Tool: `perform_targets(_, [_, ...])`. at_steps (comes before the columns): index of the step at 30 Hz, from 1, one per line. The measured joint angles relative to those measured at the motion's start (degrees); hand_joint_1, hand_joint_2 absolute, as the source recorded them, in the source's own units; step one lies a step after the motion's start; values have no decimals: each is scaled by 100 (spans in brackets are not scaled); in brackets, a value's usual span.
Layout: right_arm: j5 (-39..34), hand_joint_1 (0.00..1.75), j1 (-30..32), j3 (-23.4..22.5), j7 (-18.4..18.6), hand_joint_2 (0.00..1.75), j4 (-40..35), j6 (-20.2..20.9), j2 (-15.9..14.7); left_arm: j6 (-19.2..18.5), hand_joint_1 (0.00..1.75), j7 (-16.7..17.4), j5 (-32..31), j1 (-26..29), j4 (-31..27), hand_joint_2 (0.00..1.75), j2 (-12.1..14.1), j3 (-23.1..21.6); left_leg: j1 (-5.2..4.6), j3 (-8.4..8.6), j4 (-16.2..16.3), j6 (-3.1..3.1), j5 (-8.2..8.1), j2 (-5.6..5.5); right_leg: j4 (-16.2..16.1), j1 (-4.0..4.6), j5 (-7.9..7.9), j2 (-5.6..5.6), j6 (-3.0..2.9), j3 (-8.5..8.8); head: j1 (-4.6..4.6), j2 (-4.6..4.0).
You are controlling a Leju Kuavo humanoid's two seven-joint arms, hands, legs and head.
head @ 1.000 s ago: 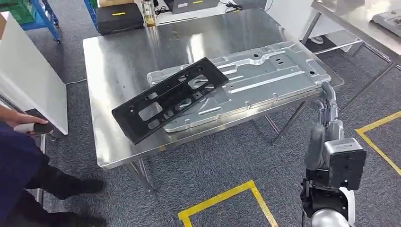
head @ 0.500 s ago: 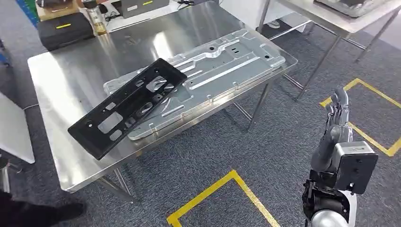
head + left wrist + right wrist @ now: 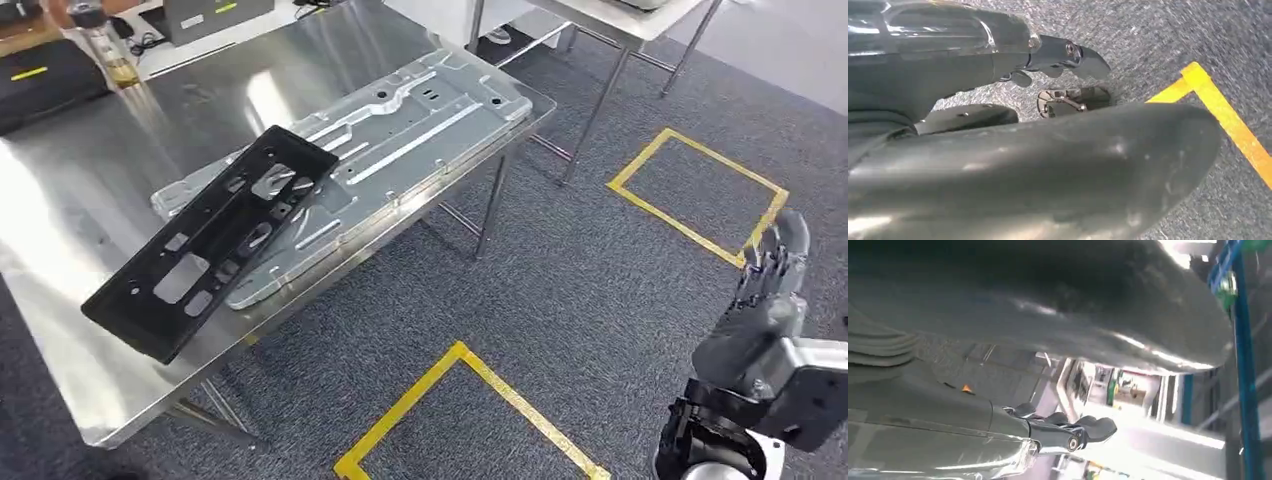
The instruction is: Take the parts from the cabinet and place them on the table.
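A black panel (image 3: 210,238) lies tilted across a silver plate (image 3: 400,125) on the steel table (image 3: 60,250), upper left. The right hand (image 3: 770,275), lower right, grasps nothing, fingers loosely extended; the left hand (image 3: 1068,55) likewise.

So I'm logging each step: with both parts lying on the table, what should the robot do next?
Probably keep turning away toward the cabinet: the black part lies on the silver part on the table, and the right hand holds nothing.
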Motion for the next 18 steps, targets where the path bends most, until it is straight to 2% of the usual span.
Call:
perform_targets(1, [-238, 0, 21, -87, -133, 0, 2, 0, 75, 7, 0, 4, 5, -6, 0, 0, 0, 0, -37, -6, 14, -39, -22, 26, -80, 55, -63, -101, -59, 43, 11, 0])
perform_targets(2, [-562, 0, 74, -160, -287, 0, 2, 0, 153, 13, 0, 11, 24, -6, 2, 0, 4, 0, -32, 2, 9, -65, -18, 53, -71, 61, -48, -4, -100, 19, -9, 0])
perform_targets(4, [-1527, 0, 211, -313, -616, 0, 22, 0, 245, 15, 0, 15, 63, -6, 0, 0, 0, 0, -20, 42, -23, -117, -23, 150, -66, 77, -61, 89, -155, -6, -20, 0])
perform_targets(5, [-1963, 0, 263, -361, -760, 0, 42, 0, 260, 15, 0, 15, 72, -11, -2, 0, 0, 0, -27, 30, -10, -168, -70, 140, -142, 37, -13, 143, -213, 40, -17, 0])
perform_targets(6, [-2203, 0, 299, -398, -880, 0, 57, 2, 280, 17, 0, 15, 81, -19, -2, 0, 2, 0, 3, 15, 89, -193, -161, -281, -170, 26, 7, 178, -239, 46, -39, 0])
perform_targets(7, [-2402, 0, 296, -427, -965, 0, 77, 2, 297, 17, 0, 9, 96, -14, 0, 0, 0, 0, 4, -110, 377, -184, -361, -478, -175, 17, 22, 228, -270, 43, -72, 0])
perform_targets(8, [-2538, 0, 310, -442, -1030, 0, 98, 2, 316, 17, 0, 11, 103, -7, 0, 0, 0, 0, -1, -309, 814, -183, -587, -528, -175, 17, 20, 290, -283, 40, -129, 0])
perform_targets(9, [-2663, 0, 354, -464, -1093, 0, 127, 4, 350, 17, 0, 11, 111, 11, 0, 0, 2, 0, -3, -559, 1335, -185, -802, -528, -170, 28, 19, 364, -294, 41, -166, 0])
perform_targets(10, [-2738, 0, 387, -494, -1135, 0, 155, 4, 367, 20, 0, 9, 120, 21, 0, 0, 2, 0, -9, -759, 1700, -182, -898, -516, -162, 39, 14, 444, -302, 40, -175, 0])
perform_targets(11, [-2790, 0, 408, -525, -1159, 0, 184, 4, 389, 22, 0, 9, 123, 28, 2, 0, 4, 0, -15, -835, 1790, -182, -831, -500, -150, 41, 11, 534, -305, 41, -175, 0])
perform_targets(12, [-2805, 0, 426, -536, -1176, 0, 201, 2, 400, 26, 0, 9, 125, 26, 2, 0, 4, 0, -15, -783, 1616, -173, -637, -498, -136, 41, 4, 617, -303, 44, -179, 0])
perform_targets(13, [-2823, 0, 435, -549, -1194, 0, 221, 2, 415, 35, 0, 7, 125, 22, 2, 0, 4, 0, -12, -639, 1248, -159, -366, -515, -112, 39, -11, 706, -298, 47, -181, 0])
perform_targets(14, [-2833, 0, 441, -573, -1194, 0, 241, 4, 433, 35, 0, 7, 125, 20, 2, 0, 7, 0, -8, -438, 772, -148, -79, -614, -84, 34, -28, 788, -281, 49, -186, 0])
perform_targets(15, [-2833, 0, 452, -608, -1198, 0, 265, 4, 454, 35, 0, 4, 125, 21, 2, 0, 9, 0, 22, -251, 288, -125, 134, -975, -42, 20, -57, 871, -251, 33, -208, 0])
perform_targets(16, [-2836, 0, 445, -641, -1203, 0, 291, 4, 478, 42, 0, 4, 129, 23, 2, 0, 9, 2, 72, -202, 184, -99, 56, -1236, 26, 50, -84, 944, -212, -14, -218, 0])
perform_targets(17, [-2840, 0, 442, -654, -1203, 0, 313, 4, 487, 41, 0, 4, 129, 22, 2, 0, 13, 0, 52, -193, 176, -93, 38, -1088, 38, 19, -73, 1023, -188, -50, -203, 0])
perform_targets(18, [-2838, 0, 448, -664, -1203, 0, 332, 4, 494, 44, 0, 2, 131, 22, 2, 0, 11, 0, 21, -186, 171, -76, 37, -1072, 24, -17, -53, 1106, -150, -73, -177, 0])
